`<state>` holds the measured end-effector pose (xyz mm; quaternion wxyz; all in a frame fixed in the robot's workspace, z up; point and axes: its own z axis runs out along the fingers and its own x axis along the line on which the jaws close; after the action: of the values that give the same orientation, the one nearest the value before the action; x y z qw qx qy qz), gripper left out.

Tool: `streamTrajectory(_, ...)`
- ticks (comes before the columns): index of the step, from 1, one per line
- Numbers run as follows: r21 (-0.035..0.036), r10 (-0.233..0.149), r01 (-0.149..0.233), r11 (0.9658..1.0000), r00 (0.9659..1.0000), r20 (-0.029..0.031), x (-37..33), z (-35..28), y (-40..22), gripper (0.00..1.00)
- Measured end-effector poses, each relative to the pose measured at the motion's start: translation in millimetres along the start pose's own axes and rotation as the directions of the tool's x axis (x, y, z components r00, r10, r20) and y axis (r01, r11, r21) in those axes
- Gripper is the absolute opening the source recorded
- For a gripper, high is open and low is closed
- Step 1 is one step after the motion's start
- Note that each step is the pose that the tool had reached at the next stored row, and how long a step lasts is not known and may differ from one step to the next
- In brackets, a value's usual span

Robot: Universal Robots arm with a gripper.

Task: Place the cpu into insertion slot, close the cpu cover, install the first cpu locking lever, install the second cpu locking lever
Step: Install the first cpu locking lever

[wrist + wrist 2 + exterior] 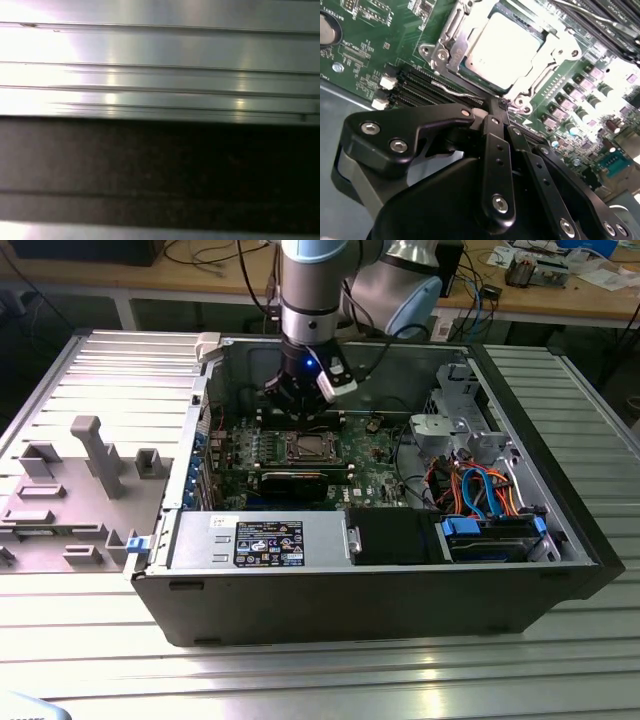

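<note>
Now the claw [495,107] hangs inside the open computer case [560,540], just beside the socket [502,45] and low over the motherboard [365,55]. In the second wrist view its fingers [496,150] come together to a narrow tip with no visible gap, so I judge them drawn together, with nothing between them. The tip points at the socket's near edge, close to a thin wire lever [457,92] that runs along that side; whether it touches the lever or the frame I cannot tell.

The cpu [502,42] sits in the socket already, its pale metal top facing up. The cover [451,47], a silvery frame with a cut-out middle, lies down around the chip, so that part of the work looks done. In the exterior view the claw [300,410] is just behind the socket [305,448], toward the case's back wall.

As for handling, the chip is light, stiff and fragile on its underside, best taken by its edges and never pressed off-centre. The cover is thin sheet metal, hinged, and slippery. The levers are springy wire: they resist, can snap back, and want a push near the free end, sideways under the catch.

Beyond the socket lie dark memory slots [415,85], and farther off bundled cables [480,485] and the power supply [260,540].
</note>
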<state>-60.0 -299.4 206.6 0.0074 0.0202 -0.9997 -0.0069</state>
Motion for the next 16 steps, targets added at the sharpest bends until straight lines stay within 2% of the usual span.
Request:
streamTrajectory(3,0.0,0.0,0.0,1.0,1.0,-0.0046,-2.9,2.5,-0.2,0.11)
streamTrajectory(9,-0.0006,0.0,0.0,1.0,1.0,-0.0059,-10.3,2.6,-0.4,0.11)
streamTrajectory(14,0.0005,0.0,0.0,1.0,0.9999,-0.0123,-21.7,2.7,-0.8,0.11)
streamTrajectory(16,0.0022,0.0,0.0,1.0,0.9999,-0.0152,-28.5,2.8,-0.9,0.11)
